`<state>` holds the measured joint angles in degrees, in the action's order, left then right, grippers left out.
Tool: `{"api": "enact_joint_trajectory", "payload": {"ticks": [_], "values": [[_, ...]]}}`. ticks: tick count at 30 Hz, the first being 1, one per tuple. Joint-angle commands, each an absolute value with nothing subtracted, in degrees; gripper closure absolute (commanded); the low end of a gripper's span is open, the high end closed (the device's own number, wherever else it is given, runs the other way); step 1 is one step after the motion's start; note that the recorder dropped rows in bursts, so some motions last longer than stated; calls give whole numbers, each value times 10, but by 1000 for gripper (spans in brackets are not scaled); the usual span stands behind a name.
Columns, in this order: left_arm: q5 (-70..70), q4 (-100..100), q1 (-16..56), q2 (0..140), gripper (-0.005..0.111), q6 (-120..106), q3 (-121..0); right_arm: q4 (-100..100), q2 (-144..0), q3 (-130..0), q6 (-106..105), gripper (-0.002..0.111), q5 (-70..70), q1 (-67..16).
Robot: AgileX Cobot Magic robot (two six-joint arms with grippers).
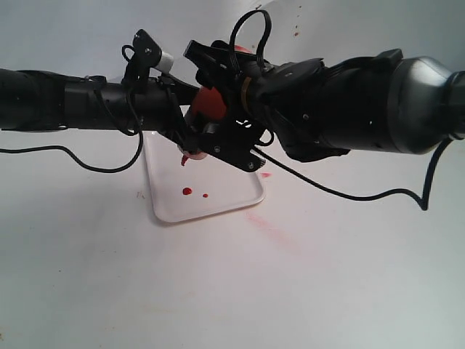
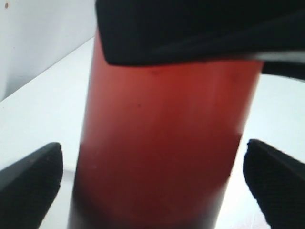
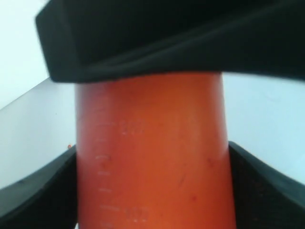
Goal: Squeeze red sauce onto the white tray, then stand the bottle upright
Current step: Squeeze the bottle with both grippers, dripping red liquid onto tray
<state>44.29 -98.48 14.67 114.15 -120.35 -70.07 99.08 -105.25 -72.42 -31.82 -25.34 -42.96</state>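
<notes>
The bottle (image 1: pixel 211 104) hangs nozzle-down over the white tray (image 1: pixel 232 195), between the two arms, which hide most of it. My right gripper (image 1: pixel 220 125) is shut on it, and in the right wrist view both fingers (image 3: pixel 43 191) press against the orange-red wall of the bottle (image 3: pixel 152 157). My left gripper (image 1: pixel 183 129) is open around the same bottle (image 2: pixel 157 143), its fingers (image 2: pixel 31 179) standing apart from the dark red wall on each side. Small blobs of red sauce (image 1: pixel 187 191) lie on the tray below the nozzle.
A faint pink smear (image 1: pixel 280 234) marks the white table right of the tray. Red specks (image 1: pixel 296 30) dot the back wall. A black cable (image 1: pixel 363 195) droops from the right arm, and another (image 1: pixel 87 161) hangs from the left arm.
</notes>
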Motion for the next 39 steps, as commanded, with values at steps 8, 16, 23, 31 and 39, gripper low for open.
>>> {"api": "enact_joint_trajectory", "payload": {"ticks": [8, 16, 23, 31, 39], "values": [[415, -949, 149, 1141, 2, -1200, -703, 999, -1044, -734, -311, 108, -271, -429], [433, -971, 149, 1141, 2, -1200, -703, 999, -1044, -734, -311, 108, -274, -429], [433, -971, 149, 1141, 12, -1200, -703, 999, -1044, -734, -311, 108, -274, -429], [436, -971, 149, 1141, 105, -1200, -703, 999, -1044, -734, -312, 108, -274, -429], [433, -971, 149, 1141, 101, -1200, -703, 999, -1044, -734, -312, 108, -274, -429]]}}
